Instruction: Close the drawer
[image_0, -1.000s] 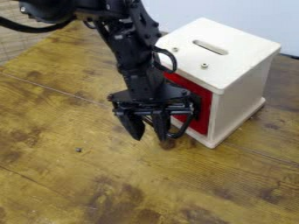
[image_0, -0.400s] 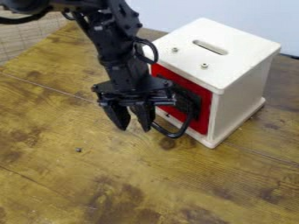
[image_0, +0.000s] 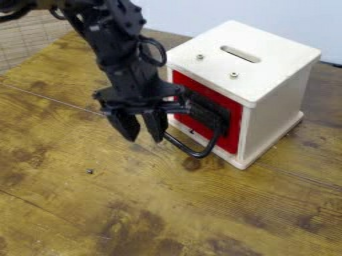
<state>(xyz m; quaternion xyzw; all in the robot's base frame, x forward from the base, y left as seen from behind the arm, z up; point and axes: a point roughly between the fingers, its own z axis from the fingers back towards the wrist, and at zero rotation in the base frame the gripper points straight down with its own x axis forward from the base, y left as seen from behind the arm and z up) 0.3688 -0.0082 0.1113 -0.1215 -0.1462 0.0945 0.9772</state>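
A worn, stained wooden counter (image_0: 80, 210) fills the view, with a woven wicker surface at the far left edge and a pale wall behind. On the counter stands a small white cube box (image_0: 274, 95) with a slot in its top, and in its front face sits the red-fronted drawer (image_0: 214, 112) with a dark inset and a large black rounded loop handle (image_0: 198, 145) that droops toward the counter.

The black robot arm's tool (image_0: 136, 122) has drawn back. A second ago it was right in front of the red face, its fingers low beside the loop handle; since then it has lifted and slid to the left, and it now hangs clear of the drawer, just beside the handle without touching it. Its fingers point downward, spread a little apart, and hold nothing.

The red front appears to lie nearly flush with the white frame of the box, with no obvious gap showing on the visible side, though the camera angle does not let me judge the seam finely. My reading is that the push is finished and the arm is retreating, so the task looks complete or very close to it.
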